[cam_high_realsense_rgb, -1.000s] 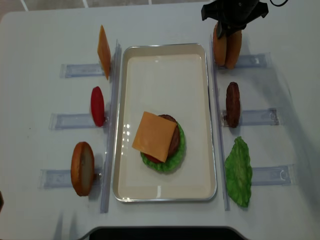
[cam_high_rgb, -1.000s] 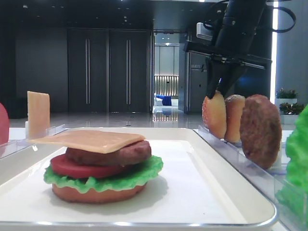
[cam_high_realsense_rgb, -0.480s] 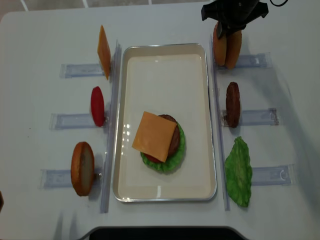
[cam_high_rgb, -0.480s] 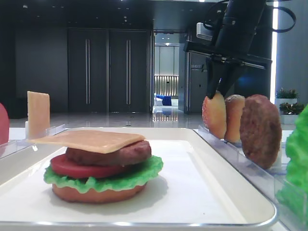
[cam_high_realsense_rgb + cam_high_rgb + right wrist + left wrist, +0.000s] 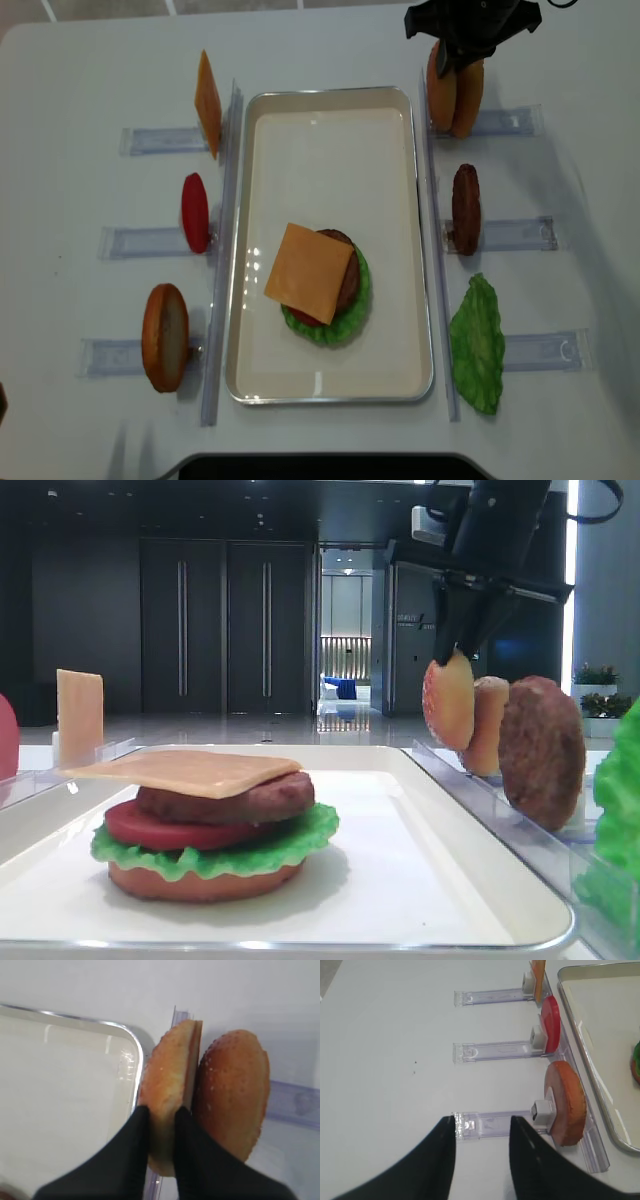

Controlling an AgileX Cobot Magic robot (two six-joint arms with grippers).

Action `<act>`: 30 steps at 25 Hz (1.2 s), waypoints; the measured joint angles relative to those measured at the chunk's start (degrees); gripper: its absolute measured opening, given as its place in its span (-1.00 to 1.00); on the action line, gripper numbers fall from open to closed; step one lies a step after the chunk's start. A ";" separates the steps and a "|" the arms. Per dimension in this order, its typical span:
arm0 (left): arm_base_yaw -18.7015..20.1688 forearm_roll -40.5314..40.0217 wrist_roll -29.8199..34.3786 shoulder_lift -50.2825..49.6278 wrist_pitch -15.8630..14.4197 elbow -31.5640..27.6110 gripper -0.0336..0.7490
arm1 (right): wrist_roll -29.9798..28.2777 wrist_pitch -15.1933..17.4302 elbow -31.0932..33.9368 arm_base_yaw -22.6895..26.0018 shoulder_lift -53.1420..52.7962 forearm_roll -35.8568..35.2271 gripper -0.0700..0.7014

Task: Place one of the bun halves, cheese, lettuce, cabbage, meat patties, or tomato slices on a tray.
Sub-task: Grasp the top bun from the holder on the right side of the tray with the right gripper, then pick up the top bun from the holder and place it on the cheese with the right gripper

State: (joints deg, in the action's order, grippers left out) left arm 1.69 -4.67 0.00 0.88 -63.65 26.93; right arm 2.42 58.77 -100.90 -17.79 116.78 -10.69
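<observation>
We see a speckled domed bun half (image 5: 167,1105) upright on edge, just right of the tray's (image 5: 131,1047) far corner.

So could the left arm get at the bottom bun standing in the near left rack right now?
Probably yes. The left gripper is open and empty, hovering just beside the bottom bun with nothing between them. The bun stands upright against its rack's white stop, its top edge exposed. The right gripper is busy across the tray.

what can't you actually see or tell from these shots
- Left gripper: only its dark fingers show in the left wrist view; both high views leave it out.
- Right gripper: its body is cut off by the top edge in both high views.
- Bottom bun in the low view: its top is covered by lettuce.
</observation>
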 joint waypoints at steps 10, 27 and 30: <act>0.00 0.00 0.00 0.00 0.00 0.00 -0.19 | 0.17 3.40 0.00 0.00 -6.86 -0.05 -0.54; 0.00 0.00 0.00 0.00 0.00 0.00 -0.19 | 2.36 11.31 0.00 -1.05 -12.55 3.91 -0.57; 0.00 0.00 0.00 0.00 0.00 0.00 -0.19 | 2.77 11.31 0.00 -2.42 -14.35 5.38 -0.57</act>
State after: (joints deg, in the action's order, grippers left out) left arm 1.69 -4.67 0.00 0.88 -63.65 26.93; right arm 5.19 70.08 -100.90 -20.21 102.43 -5.31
